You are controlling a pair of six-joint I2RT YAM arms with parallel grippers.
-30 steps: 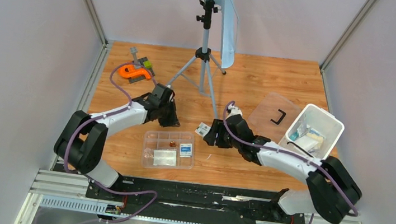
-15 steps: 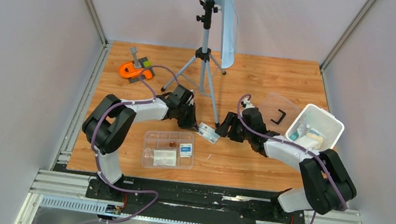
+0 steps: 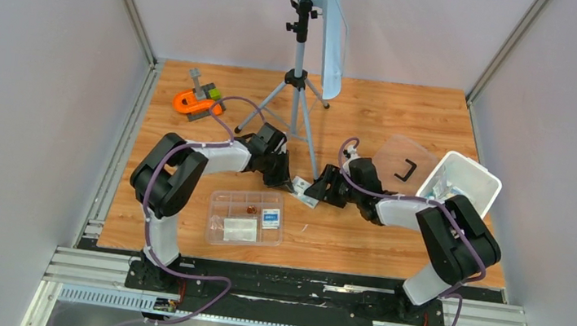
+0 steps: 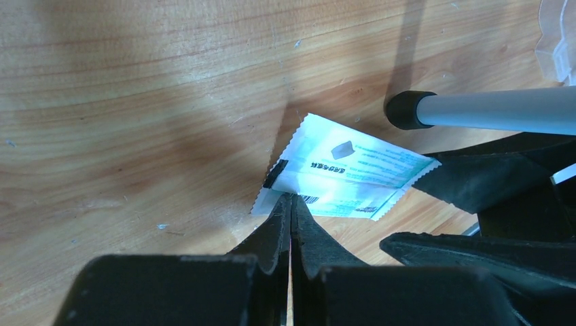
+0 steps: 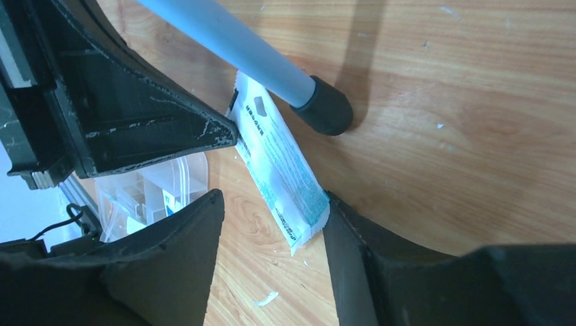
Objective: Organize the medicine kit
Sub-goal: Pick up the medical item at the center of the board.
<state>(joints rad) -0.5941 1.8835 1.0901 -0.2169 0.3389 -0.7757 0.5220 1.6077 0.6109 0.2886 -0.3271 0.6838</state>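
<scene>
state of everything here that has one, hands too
left hand, shut on the packet's edge
right hand, open, packet's other end between its fingers
packet, pinched by left hand only
tub, open, packets inside
lid, off, lying beside the tub
tray, outside the tub, some compartments filled

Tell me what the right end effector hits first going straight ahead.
The right end effector would first meet the white-and-teal packet, lying between its open fingers and pinched by the left end effector. Beyond it, probably the tripod foot; depth is unclear.
</scene>
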